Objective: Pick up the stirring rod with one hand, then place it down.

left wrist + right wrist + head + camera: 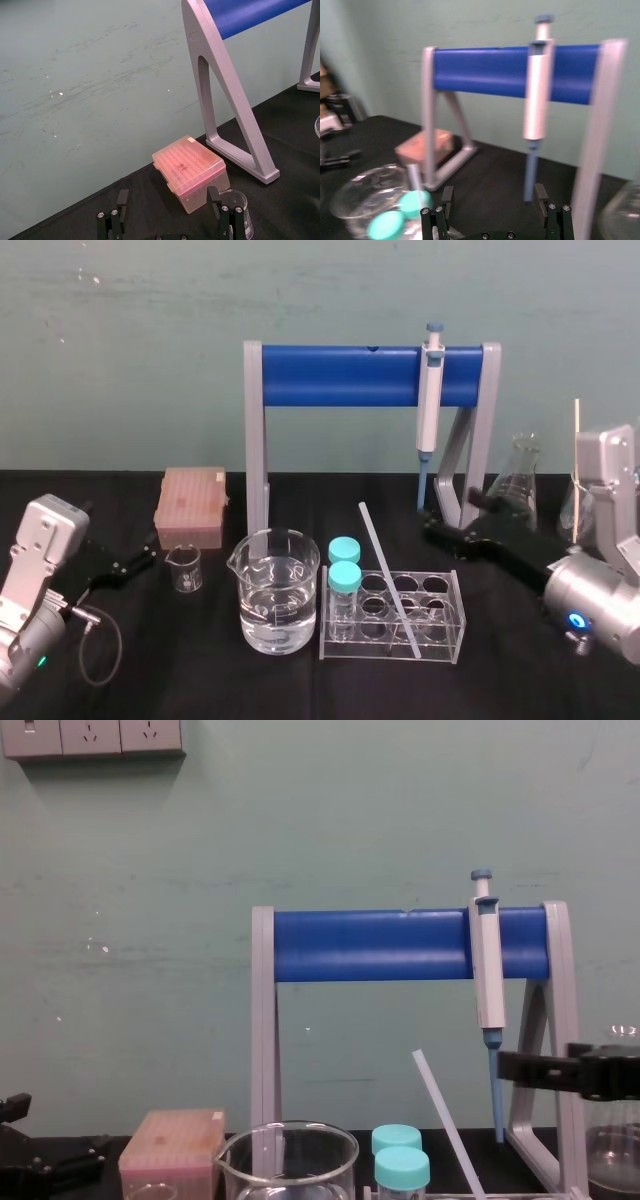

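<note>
Black tabletop (200, 680), teal wall (120, 360): we see the stirring rod (389, 578) leaning slanted in the tube rack (456, 628). Our right gripper (450, 512) hovers behind the rack's right end, jaws apart. Our left gripper (140, 558) sits far left of the rack, jaws apart too.

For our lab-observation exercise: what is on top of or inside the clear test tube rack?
A thin white rod leans slantwise across the rack; two teal-capped tubes stand in its left holes. Whether the rod's lower end sits in a hole is unclear.
</note>
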Robot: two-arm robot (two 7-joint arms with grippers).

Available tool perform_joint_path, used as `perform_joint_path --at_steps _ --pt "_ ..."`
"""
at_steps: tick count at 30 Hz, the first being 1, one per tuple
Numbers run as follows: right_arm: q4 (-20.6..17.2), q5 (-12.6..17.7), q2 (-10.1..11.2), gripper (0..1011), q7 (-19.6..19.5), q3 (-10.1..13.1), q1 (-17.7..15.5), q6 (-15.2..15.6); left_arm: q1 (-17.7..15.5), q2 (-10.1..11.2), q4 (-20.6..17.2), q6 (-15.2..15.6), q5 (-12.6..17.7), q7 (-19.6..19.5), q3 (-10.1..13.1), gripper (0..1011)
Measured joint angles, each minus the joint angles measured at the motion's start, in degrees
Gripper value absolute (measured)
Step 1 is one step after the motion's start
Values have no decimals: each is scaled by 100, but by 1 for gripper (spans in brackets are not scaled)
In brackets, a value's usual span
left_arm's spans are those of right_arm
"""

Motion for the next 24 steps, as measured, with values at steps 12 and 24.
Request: perform_joint_path --at_steps 12,24 --pt "3 -12 8 1003 772 -457 296 379 0 0 0 0 0 0 0 1000" --pt "510 -325 -156 1003 1023 -806 767 404 0 0 0 0 0 0 0 1000"
